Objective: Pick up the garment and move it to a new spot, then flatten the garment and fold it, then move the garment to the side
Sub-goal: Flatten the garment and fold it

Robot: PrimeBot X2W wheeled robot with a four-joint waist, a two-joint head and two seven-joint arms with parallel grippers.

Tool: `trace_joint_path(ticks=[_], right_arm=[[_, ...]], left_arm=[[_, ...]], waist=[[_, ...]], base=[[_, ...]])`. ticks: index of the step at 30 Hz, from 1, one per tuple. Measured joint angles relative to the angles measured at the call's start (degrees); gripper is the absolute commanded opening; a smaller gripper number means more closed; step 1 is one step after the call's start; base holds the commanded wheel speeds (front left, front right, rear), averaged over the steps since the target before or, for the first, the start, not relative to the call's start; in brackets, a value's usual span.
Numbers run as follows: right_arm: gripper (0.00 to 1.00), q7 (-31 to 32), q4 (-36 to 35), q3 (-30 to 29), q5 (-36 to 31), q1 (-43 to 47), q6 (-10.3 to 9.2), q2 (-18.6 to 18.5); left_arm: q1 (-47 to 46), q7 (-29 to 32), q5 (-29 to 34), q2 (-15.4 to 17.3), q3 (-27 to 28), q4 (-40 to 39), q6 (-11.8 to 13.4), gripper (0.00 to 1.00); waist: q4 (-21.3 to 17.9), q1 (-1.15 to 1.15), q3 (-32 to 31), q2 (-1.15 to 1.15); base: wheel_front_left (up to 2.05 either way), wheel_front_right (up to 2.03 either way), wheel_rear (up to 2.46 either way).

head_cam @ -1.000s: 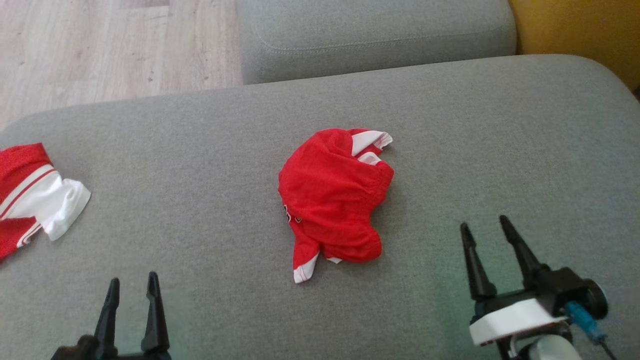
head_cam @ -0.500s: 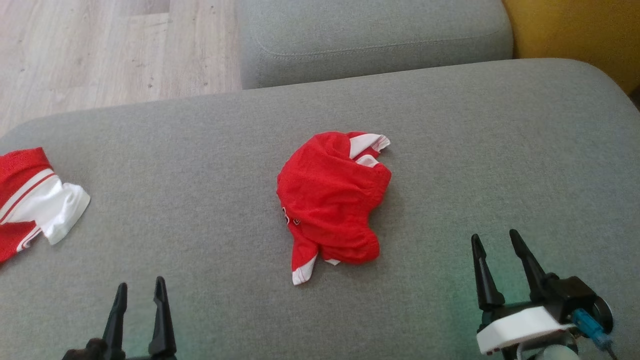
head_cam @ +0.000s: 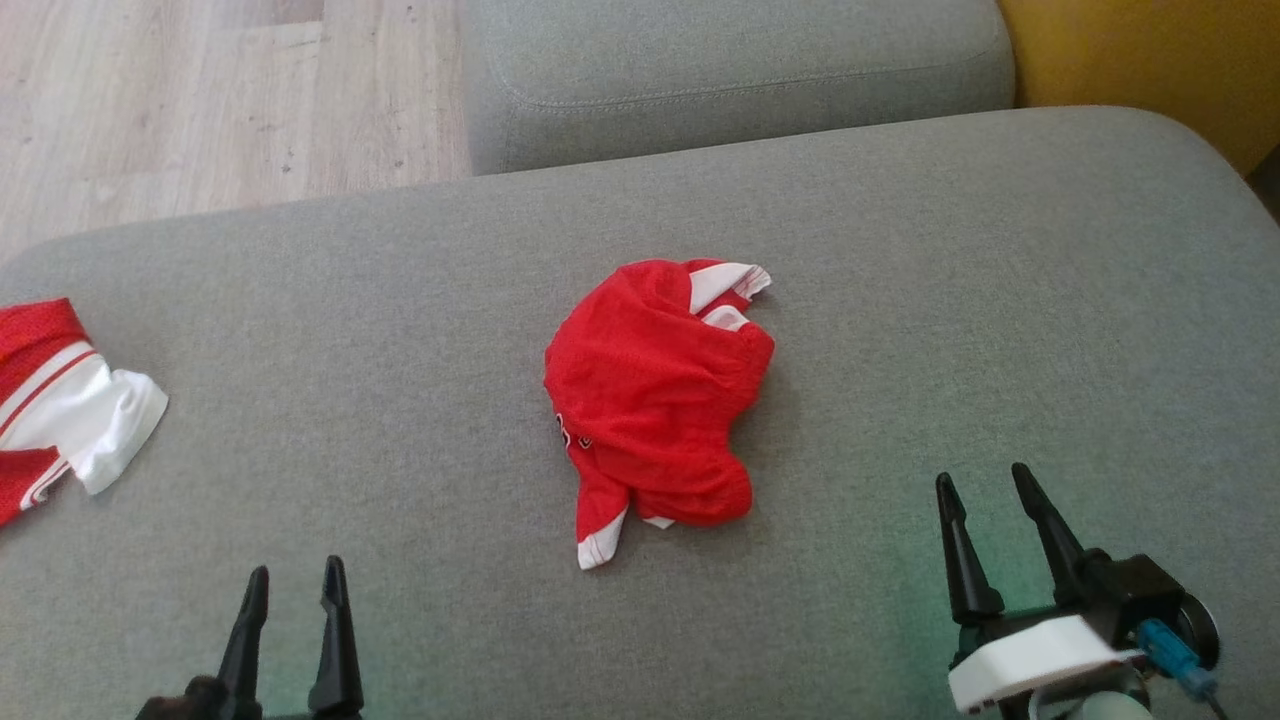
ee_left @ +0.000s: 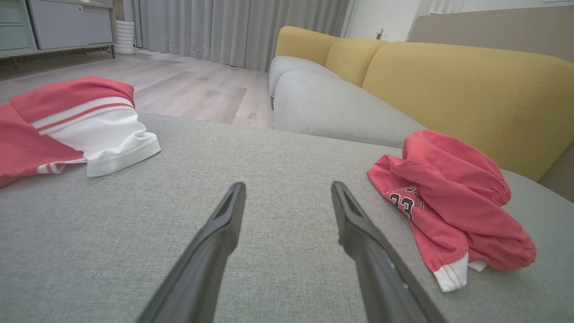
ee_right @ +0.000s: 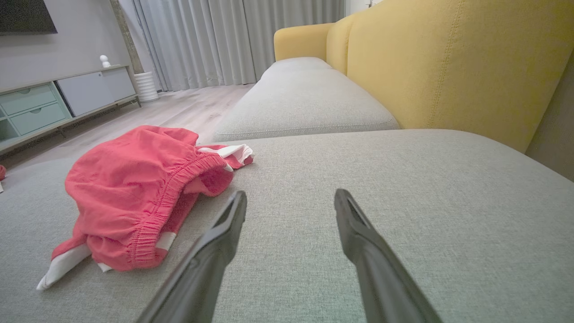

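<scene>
A crumpled red garment (head_cam: pixel 655 400) with white trim lies in a heap in the middle of the grey cushion (head_cam: pixel 400 330); it is a pair of shorts with an elastic waistband and a printed number. It also lies right of the fingers in the left wrist view (ee_left: pixel 448 202) and left of them in the right wrist view (ee_right: pixel 134 197). My left gripper (head_cam: pixel 297 582) is open at the lower left, well clear of the garment. My right gripper (head_cam: pixel 983 485) is open at the lower right, also apart from it, with nothing between its fingers.
A second red-and-white garment (head_cam: pixel 55 400) lies at the cushion's left edge. Another grey seat cushion (head_cam: pixel 730 70) adjoins at the back, with a yellow backrest (head_cam: pixel 1150 60) on the right. Wooden floor (head_cam: pixel 200 100) lies beyond the far left edge.
Both grippers have drawn back toward the bottom of the head view, the left one also drifting right. The garment has not moved; the camera shifted slightly.
</scene>
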Motion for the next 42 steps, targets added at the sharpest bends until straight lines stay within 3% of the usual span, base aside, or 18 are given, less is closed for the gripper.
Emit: trace_joint_path(ticks=[4, 7, 14, 17, 20, 36, 37, 38, 39, 42], right_arm=[[1.00, 0.00, 0.00, 0.15, 0.00, -0.02, 0.00, 0.00], [1.00, 0.00, -0.01, 0.42, 0.00, -0.10, 0.00, 0.00], [1.00, 0.00, -0.46, 1.86, 0.99, -0.58, 0.00, 0.00], [1.00, 0.00, -1.21, 3.36, 1.45, -2.14, 0.00, 0.00], [1.00, 0.00, -1.83, 4.46, 2.13, -4.06, 0.00, 0.00], [1.00, 0.00, -3.89, 5.89, 4.63, -6.70, 0.00, -0.01], [1.00, 0.00, -3.89, 5.94, 4.65, -6.77, 0.00, -0.01], [1.00, 0.00, -3.90, 6.02, 4.81, -6.81, 0.00, -0.01], [1.00, 0.00, -3.90, 6.16, 5.08, -6.87, 0.00, -0.01], [1.00, 0.00, -3.89, 6.46, 5.11, -7.20, 0.00, -0.01]], left_arm=[[-0.18, 0.00, 0.30, 0.64, -1.68, -0.02, 0.00, 1.00], [-1.69, -0.01, 1.45, 2.07, -6.59, -0.88, 0.01, 1.00], [-11.35, 0.15, 2.07, 5.09, -23.98, -2.12, 0.00, 1.00], [-18.01, 3.35, 1.47, 5.56, -33.86, 0.77, 0.00, 1.00], [-22.65, 5.58, 0.20, 5.47, -39.02, 4.31, 0.00, 1.00], [-32.72, 8.65, 2.19, 5.28, -43.35, 23.97, 1.08, 1.00], [-33.43, 8.38, 2.18, 5.12, -43.34, 24.80, 1.11, 0.87], [-34.10, 8.24, 2.18, 4.91, -43.34, 25.62, 1.11, 0.40], [-34.59, 8.13, 2.00, 4.68, -43.23, 26.22, 1.12, 0.00], [-35.45, 6.43, 0.45, 4.05, -42.62, 27.27, 1.10, 0.00]], waist=[[-0.12, 0.00, 0.22, 0.00], [-0.23, 0.00, 0.44, 0.00], [-1.56, 0.00, 1.68, 0.00], [-2.68, 0.00, 3.33, 0.00], [-3.97, 0.01, 4.75, 0.00], [-10.29, 0.01, 10.49, 0.00], [-10.42, 0.01, 10.62, 0.00], [-10.52, 0.00, 10.70, 0.00], [-10.61, 0.00, 10.73, 0.00], [-10.72, 0.00, 10.50, 0.00]], base=[[0.00, 0.00, 0.00], [0.00, 0.00, 0.00], [0.00, 0.00, 0.00], [0.00, 0.00, 0.00], [0.00, 0.00, 0.00], [0.00, 0.00, 0.00], [0.00, 0.00, 0.00], [0.00, 0.00, 0.00], [0.00, 0.00, 0.00], [0.00, 0.00, 0.00]])
